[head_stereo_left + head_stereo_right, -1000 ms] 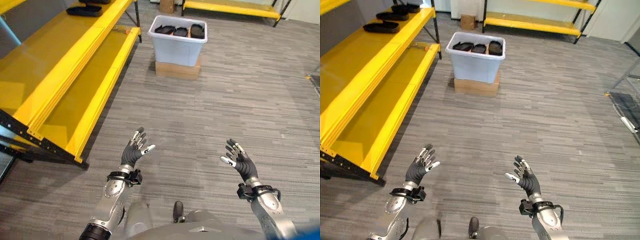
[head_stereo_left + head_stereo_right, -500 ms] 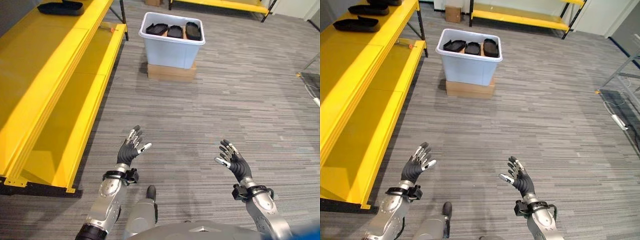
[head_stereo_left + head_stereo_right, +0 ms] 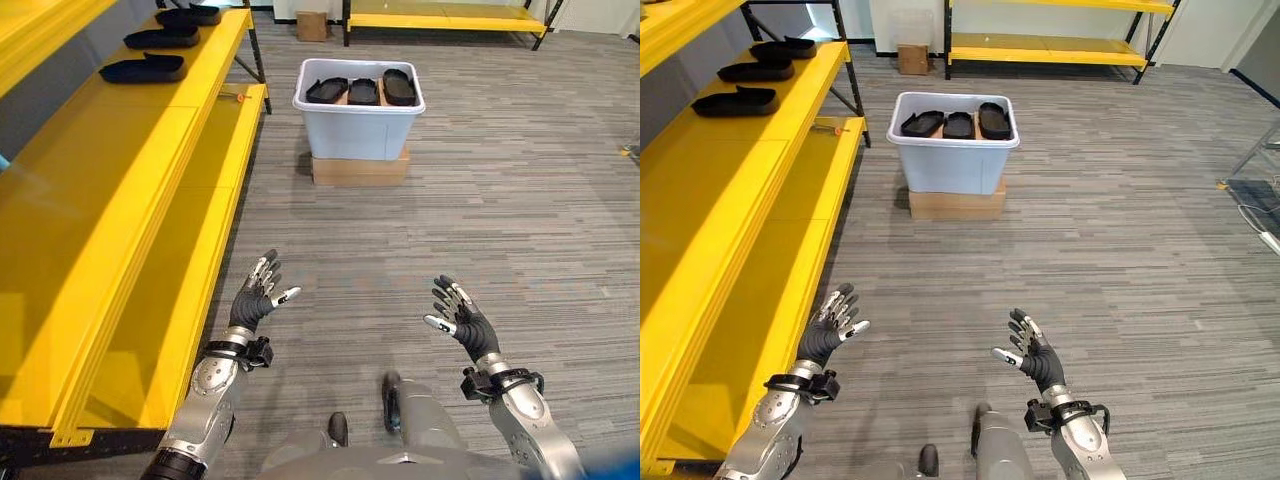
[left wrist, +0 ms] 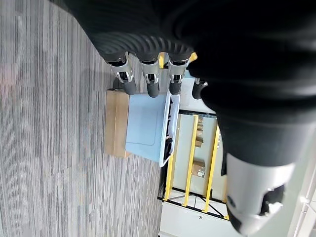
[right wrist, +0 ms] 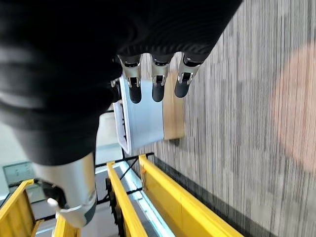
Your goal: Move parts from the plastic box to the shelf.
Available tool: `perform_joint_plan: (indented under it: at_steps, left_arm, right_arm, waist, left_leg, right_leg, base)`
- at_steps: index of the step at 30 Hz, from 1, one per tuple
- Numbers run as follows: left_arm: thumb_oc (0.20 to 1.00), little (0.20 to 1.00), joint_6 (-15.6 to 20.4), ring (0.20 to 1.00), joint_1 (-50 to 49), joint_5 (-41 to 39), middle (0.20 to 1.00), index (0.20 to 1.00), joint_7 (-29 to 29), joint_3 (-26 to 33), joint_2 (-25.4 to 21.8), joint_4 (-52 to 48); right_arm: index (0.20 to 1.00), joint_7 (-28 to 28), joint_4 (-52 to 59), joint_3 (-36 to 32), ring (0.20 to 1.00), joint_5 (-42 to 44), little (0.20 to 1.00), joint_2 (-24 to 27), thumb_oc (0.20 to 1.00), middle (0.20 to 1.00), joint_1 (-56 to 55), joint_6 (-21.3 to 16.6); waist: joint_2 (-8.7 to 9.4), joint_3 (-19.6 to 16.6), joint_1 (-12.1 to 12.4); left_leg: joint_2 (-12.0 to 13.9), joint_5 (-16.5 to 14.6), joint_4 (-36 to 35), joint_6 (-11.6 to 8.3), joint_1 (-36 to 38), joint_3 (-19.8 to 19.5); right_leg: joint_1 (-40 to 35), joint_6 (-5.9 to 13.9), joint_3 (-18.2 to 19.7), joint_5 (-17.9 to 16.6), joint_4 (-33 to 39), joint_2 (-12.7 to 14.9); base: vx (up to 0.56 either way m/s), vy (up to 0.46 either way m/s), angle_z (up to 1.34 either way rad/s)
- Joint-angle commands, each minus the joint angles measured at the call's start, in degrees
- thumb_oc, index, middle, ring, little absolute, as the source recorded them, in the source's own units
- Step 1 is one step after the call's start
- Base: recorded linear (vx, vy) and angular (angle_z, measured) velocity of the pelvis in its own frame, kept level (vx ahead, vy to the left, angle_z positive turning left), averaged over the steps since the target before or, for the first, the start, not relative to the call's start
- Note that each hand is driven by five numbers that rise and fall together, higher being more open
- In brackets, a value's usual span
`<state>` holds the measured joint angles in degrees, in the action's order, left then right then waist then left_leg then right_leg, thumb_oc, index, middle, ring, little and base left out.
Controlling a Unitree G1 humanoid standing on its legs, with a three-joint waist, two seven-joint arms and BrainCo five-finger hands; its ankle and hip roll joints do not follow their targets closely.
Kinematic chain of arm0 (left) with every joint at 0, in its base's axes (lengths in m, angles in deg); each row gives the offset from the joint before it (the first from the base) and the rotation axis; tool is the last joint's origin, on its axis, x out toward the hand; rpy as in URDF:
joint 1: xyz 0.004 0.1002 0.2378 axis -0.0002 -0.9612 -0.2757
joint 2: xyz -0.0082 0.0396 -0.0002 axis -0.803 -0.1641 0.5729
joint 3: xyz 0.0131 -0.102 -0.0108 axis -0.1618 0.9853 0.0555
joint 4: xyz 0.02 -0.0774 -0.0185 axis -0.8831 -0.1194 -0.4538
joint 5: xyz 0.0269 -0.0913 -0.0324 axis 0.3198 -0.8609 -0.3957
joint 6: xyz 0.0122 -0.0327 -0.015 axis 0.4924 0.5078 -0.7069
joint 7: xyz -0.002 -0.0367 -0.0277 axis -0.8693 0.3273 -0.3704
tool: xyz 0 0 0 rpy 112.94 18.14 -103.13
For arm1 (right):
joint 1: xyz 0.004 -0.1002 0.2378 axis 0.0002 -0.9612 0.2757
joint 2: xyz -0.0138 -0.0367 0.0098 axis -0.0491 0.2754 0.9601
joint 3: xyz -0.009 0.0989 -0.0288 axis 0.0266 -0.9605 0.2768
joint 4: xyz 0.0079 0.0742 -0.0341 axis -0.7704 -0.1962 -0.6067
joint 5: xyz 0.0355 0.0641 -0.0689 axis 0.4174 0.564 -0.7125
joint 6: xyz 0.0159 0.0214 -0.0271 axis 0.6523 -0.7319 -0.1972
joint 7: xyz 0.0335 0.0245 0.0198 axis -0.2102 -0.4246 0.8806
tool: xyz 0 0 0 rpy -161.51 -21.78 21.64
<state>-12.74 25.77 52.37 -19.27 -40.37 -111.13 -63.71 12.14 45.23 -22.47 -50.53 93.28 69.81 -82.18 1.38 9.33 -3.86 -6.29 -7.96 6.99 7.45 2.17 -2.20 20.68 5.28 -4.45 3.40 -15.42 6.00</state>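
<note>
Black moulded parts lie side by side in the pale blue plastic box at the upper centre of the left eye view, far from both hands.

The left hand in the lower left of that view has its silver, dark-tipped fingers straight and slightly spread, thumb out to the side, holding nothing. The right hand in the lower right matches it: fingers extended and fanned, palm turned inward, also empty. The two hands are well apart, both raised above the grey striped carpet floor. In the left wrist view the straight fingertips point toward the box; the right wrist view shows the same, with fingertips lined up before the box.

The box sits on top of a flat brown cardboard carton on the floor. Along the left side of the frame runs the yellow metal shelf, its two tiers stretching from the bottom edge to the upper left. More black parts already rest in a row on the upper tier near the top left corner. A second yellow shelf crosses the top edge behind the box, with a small brown cardboard carton beside it.
</note>
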Motion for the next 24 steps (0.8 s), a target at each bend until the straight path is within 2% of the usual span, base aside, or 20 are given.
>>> perform_joint_plan:
  at_steps: [1, 2, 3, 5, 6, 9, 11, 12, 13, 14, 15, 16, 17, 19, 21, 22, 23, 24]
  left_arm:
    - [1.0, 1.0, 3.0, 1.0, -0.2, 0.1, 1.0, 1.0, -1.7, 0.2, -0.6, -4.2]
    - [1.0, 1.0, 2.9, 1.0, -0.4, 0.3, 1.0, 1.0, -1.9, -0.1, -0.2, -4.0]
    - [1.0, 1.0, 3.0, 1.0, 0.0, 0.6, 1.0, 1.0, -1.7, -0.6, 0.4, -3.6]
    - [1.0, 1.0, 3.2, 1.0, 0.0, -0.4, 1.0, 1.0, -2.2, -1.1, 1.0, -3.9]
    - [1.0, 1.0, 3.2, 1.0, 0.1, -0.9, 1.0, 1.0, -2.3, -1.2, 1.2, -3.8]
    - [1.0, 1.0, 2.9, 1.0, 0.2, -1.3, 1.0, 1.0, -2.0, -1.5, 1.5, -3.6]
    - [1.0, 1.0, 2.9, 1.0, 0.2, -1.7, 1.0, 1.0, -2.2, -1.6, 1.5, -3.6]
    - [1.0, 1.0, 3.1, 1.0, 0.1, -1.8, 1.0, 1.0, -2.1, -1.5, 1.5, -3.8]
    - [1.0, 1.0, 3.0, 1.0, 0.1, -2.3, 1.0, 1.0, -2.1, -1.9, 1.3, -4.0]
    - [1.0, 1.0, 2.9, 1.0, 0.3, -2.7, 1.0, 1.0, -2.1, -2.2, 1.3, -3.9]
    - [1.0, 1.0, 2.8, 1.0, 0.5, -3.0, 1.0, 1.0, -1.9, -2.3, 1.1, -4.1]
    - [1.0, 1.0, 2.6, 1.0, 0.6, -3.2, 1.0, 1.0, -2.2, -2.4, 0.9, -4.1]
    - [1.0, 1.0, 2.5, 1.0, 0.4, -2.9, 1.0, 1.0, -2.2, -2.6, 0.9, -4.3]
    - [1.0, 1.0, 2.4, 1.0, 0.1, -2.7, 1.0, 1.0, -2.0, -2.7, 1.0, -4.1]
    - [1.0, 1.0, 2.4, 1.0, -0.3, -2.5, 1.0, 1.0, -1.8, -2.5, 0.8, -3.8]
    - [1.0, 1.0, 2.4, 1.0, -0.4, -2.5, 1.0, 1.0, -1.8, -2.5, 0.8, -3.8]
    - [1.0, 1.0, 2.4, 1.0, -1.5, -1.2, 1.0, 1.0, -1.9, -1.9, 0.5, -4.0]
    - [1.0, 1.0, 2.4, 1.0, -1.7, -0.3, 1.0, 1.0, -1.7, -1.9, 0.5, -3.9]
  right_arm:
    - [1.0, -0.4, 0.9, -0.5, 1.0, 1.1, 1.0, 0.7, 1.0, 1.0, 3.2, -1.9]
    - [1.0, -0.5, 1.8, -0.7, 1.0, 1.0, 1.0, 0.9, 1.0, 1.0, 2.8, -1.9]
    - [1.0, -0.3, 1.4, -0.3, 1.0, 0.4, 1.0, 1.1, 1.0, 1.0, 3.4, -2.1]
    - [1.0, -0.4, 1.6, -0.6, 1.0, 1.2, 1.0, 1.6, 1.0, 1.0, 3.8, -2.3]
    - [1.0, -0.3, 1.9, -0.7, 1.0, 1.1, 1.0, 2.1, 1.0, 1.0, 4.2, -2.4]
    - [1.0, -0.1, 1.5, -0.7, 1.0, 1.5, 1.0, 2.5, 1.0, 1.0, 4.4, -2.4]
    - [1.0, -0.1, 1.7, -0.6, 1.0, 1.6, 1.0, 2.6, 1.0, 1.0, 4.4, -2.4]
    - [1.0, -0.1, 1.7, -0.7, 1.0, 1.5, 1.0, 2.8, 1.0, 1.0, 4.1, -2.5]
    - [1.0, 0.0, 1.6, -1.2, 1.0, 1.8, 1.0, 3.3, 1.0, 1.0, 3.8, -2.6]
    - [1.0, 0.3, 1.8, -1.5, 1.0, 2.0, 1.0, 3.6, 1.0, 1.0, 3.7, -2.8]
    - [1.0, 0.6, 2.0, -1.8, 1.0, 2.1, 1.0, 3.8, 1.0, 1.0, 3.8, -3.0]
    - [1.0, 0.9, 2.1, -2.0, 1.0, 2.0, 1.0, 4.1, 1.0, 1.0, 3.8, -3.0]
    - [1.0, 1.5, 2.2, -2.4, 1.0, 1.6, 1.0, 4.2, 1.0, 1.0, 3.4, -3.1]
    - [1.0, 2.1, 2.1, -2.5, 1.0, 1.6, 1.0, 4.0, 1.0, 1.0, 3.3, -3.2]
    - [1.0, 2.6, 2.2, -2.8, 1.0, 1.0, 1.0, 3.6, 1.0, 1.0, 3.0, -3.5]
    - [1.0, 2.6, 2.2, -2.8, 1.0, 1.0, 1.0, 3.6, 1.0, 1.0, 3.0, -3.5]
    - [1.0, 2.9, 1.8, -3.1, 1.0, -0.8, 1.0, 3.4, 1.0, 1.0, 2.4, -3.8]
    - [1.0, 2.9, 1.7, -2.9, 1.0, -1.2, 1.0, 3.4, 1.0, 1.0, 2.2, -3.9]
  waist:
    - [-0.08, -0.3, -1.3]
    - [0.04, -0.8, -1.0]
    - [0.38, -1.0, -1.2]
    - [0.07, -2.1, -1.2]
    - [-0.3, -2.7, -1.2]
    - [-0.98, -3.2, -1.3]
    - [-0.95, -3.2, -1.4]
    - [-0.92, -3.2, -1.3]
    - [-0.3, -2.7, -1.0]
    - [0.31, -2.1, -0.7]
    - [1.04, -1.5, -0.5]
    - [1.53, -0.8, 0.0]
    - [2.3, 0.0, 0.5]
    - [2.97, 0.4, 1.5]
    - [3.21, 0.2, 2.0]
    - [3.29, 0.2, 2.0]
    - [2.22, -0.1, 3.1]
    - [2.09, -0.1, 3.6]
  left_leg:
    - [2.6, 0.3, -3.0, -5.65, 6.0, -0.2]
    - [2.7, 0.3, -2.7, -6.05, 6.4, -0.8]
    - [3.0, -0.3, -2.1, -6.2, 7.0, -0.5]
    - [3.9, -0.6, -2.0, -6.72, 8.0, -1.1]
    - [5.1, -0.4, -2.1, -7.25, 8.9, -1.4]
    - [7.0, 2.2, 0.0, -9.08, 8.5, -2.0]
    - [7.3, 2.8, 0.9, -9.62, 8.2, -2.2]
    - [7.6, 4.5, 2.9, -10.31, 7.4, -2.1]
    - [8.1, 9.4, 11.5, -12.03, 3.8, -1.3]
    - [8.2, 12.2, 16.7, -13.26, 0.8, -0.5]
    - [9.1, 14.0, 21.1, -13.64, -1.5, 1.2]
    - [9.5, 13.7, 23.7, -13.16, -3.2, 2.3]
    - [9.5, 12.0, 25.2, -12.2, -6.9, 5.4]
    - [8.7, 8.7, 22.5, -10.68, -12.1, 6.5]
    - [9.0, 7.1, 15.3, -9.63, -15.2, 6.3]
    - [8.9, 7.0, 15.1, -9.59, -14.9, 6.4]
    - [11.5, 14.3, -1.4, -10.65, -16.1, 6.5]
    - [12.4, 16.2, -6.2, -11.1, -17.0, 6.7]
  right_leg:
    - [-4.5, 2.99, 1.6, -11.9, 11.2, -1.2]
    - [-5.8, 2.86, 1.1, -11.8, 12.6, -1.0]
    - [-6.4, 2.2, 2.2, -13.0, 12.0, -1.5]
    - [-7.2, 1.49, 1.8, -12.5, 11.6, -2.6]
    - [-6.9, 0.8, 0.7, -11.2, 9.5, -3.9]
    - [-7.3, -0.4, -0.8, -8.5, 8.0, -4.9]
    - [-7.9, -0.68, -0.9, -7.9, 8.1, -5.2]
    - [-8.7, -1.1, -1.0, -7.2, 8.3, -5.7]
    - [-11.0, -2.14, -1.1, -6.2, 8.8, -5.7]
    - [-12.2, -2.76, -1.5, -5.6, 9.0, -5.4]
    - [-13.4, -3.47, -1.9, -5.1, 9.2, -5.0]
    - [-14.5, -4.01, -1.9, -4.6, 9.5, -5.1]
    - [-16.5, -4.41, -1.8, -3.6, 10.1, -4.7]
    - [-18.7, -4.0, -1.6, -2.7, 11.1, -4.2]
    - [-19.9, -3.67, -1.0, -1.7, 11.6, -4.3]
    - [-20.0, -3.62, -0.9, -1.6, 11.6, -4.2]
    - [-23.3, -3.05, -0.4, 0.3, 12.2, -5.8]
    - [-24.9, -2.72, -0.2, 1.3, 12.3, -6.0]
  base:
    - [0.27, -0.135, 0.02]
    - [0.28, -0.158, 0.26]
    - [0.37, -0.198, 0.43]
    - [0.33, -0.166, 0.5]
    - [0.27, -0.154, 0.36]
    - [0.26, -0.167, 0.09]
    - [0.14, -0.1, 0.02]
    - [0.24, -0.195, 0.21]
    - [0.23, -0.217, 0.21]
    - [0.2, -0.235, 0.33]
    - [0.12, -0.176, 0.25]
    - [0.21, -0.199, 0.11]
    - [0.24, -0.145, 0.01]
    - [0.23, -0.064, 0.24]
    - [0.2, 0.016, 0.12]
    - [0.45, 0.117, -0.16]
    - [0.51, 0.145, -0.33]
    - [0.62, 0.177, -0.53]
